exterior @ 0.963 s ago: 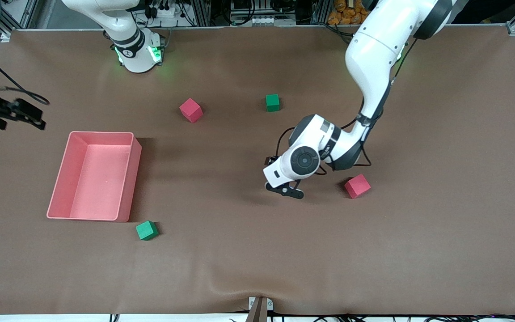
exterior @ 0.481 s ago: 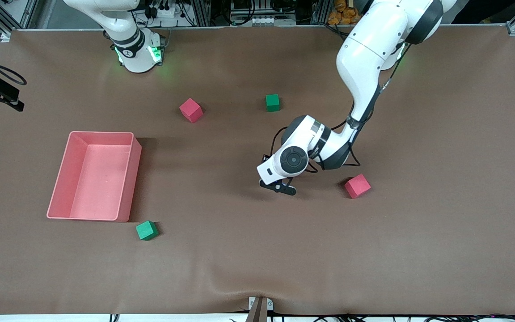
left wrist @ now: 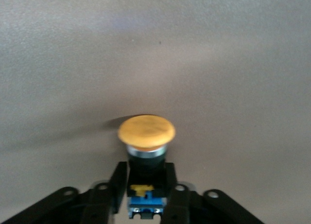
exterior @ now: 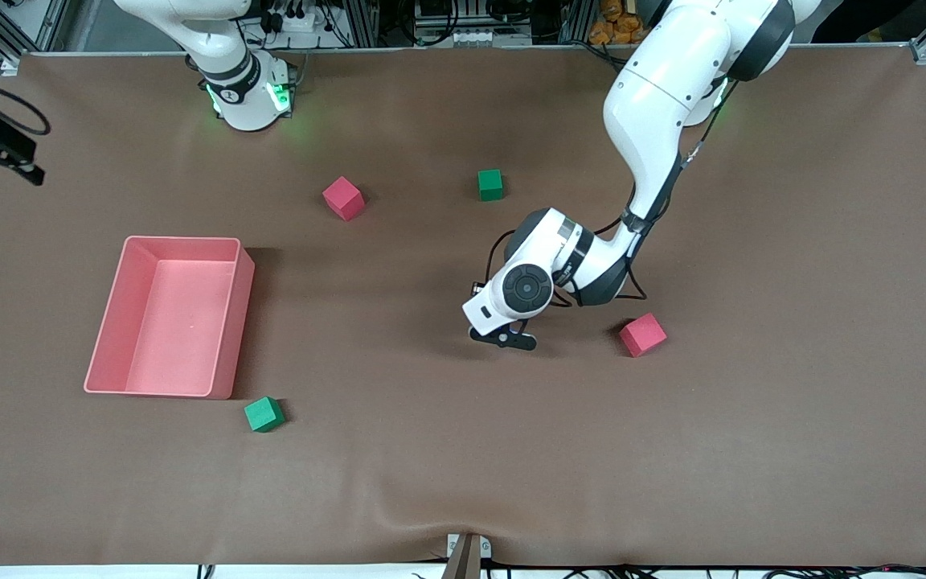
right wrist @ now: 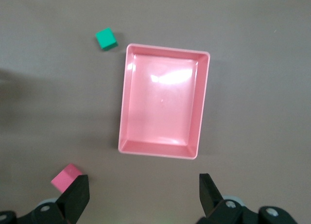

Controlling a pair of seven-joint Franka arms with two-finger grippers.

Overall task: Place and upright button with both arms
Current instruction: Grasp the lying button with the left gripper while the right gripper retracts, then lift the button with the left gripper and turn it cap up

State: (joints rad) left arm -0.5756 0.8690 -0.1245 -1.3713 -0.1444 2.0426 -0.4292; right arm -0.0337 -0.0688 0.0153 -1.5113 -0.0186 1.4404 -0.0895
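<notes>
The left gripper (exterior: 505,337), low over mid-table, clamps the button (left wrist: 146,136) by its black body so the orange cap points clear, seemingly for setting upright, while the right gripper (right wrist: 141,195) waits open high above the pink tray (right wrist: 127,97)

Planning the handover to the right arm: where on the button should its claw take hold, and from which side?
Probably the metal collar just under the orange cap of the button, approached across the stem. The left claw is shut on the black body, so that part is taken, and the domed cap is wider and smooth, a poor pinch. The right claw hangs open above the pink tray.
</notes>
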